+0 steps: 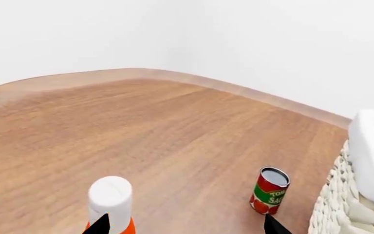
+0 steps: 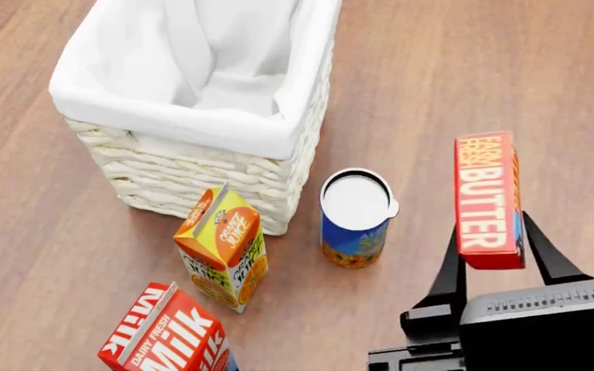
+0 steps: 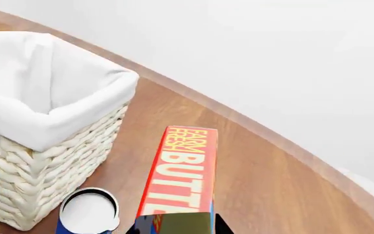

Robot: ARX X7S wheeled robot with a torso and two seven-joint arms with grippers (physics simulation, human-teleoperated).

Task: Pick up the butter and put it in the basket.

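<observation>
Right gripper (image 2: 489,267) is clamped on the near end of the butter (image 2: 488,197), one black finger (image 2: 448,274) on each side of the box, which is held off the wooden floor (image 2: 462,69) with its "BUTTER" face up. Butter sits to the right of the basket (image 2: 199,166), outside it, apart from the rim; the blue can (image 2: 356,216) stands between them near the basket's corner. Orange juice carton (image 2: 223,247) is just beside the basket's front wall, milk carton (image 2: 168,336) nearer the robot. Left gripper (image 1: 185,226): only two dark fingertips show in its wrist view, spread apart, nothing between them; a tomato sauce can (image 1: 270,191) and a white-capped bottle (image 1: 110,200) stand ahead of it.
</observation>
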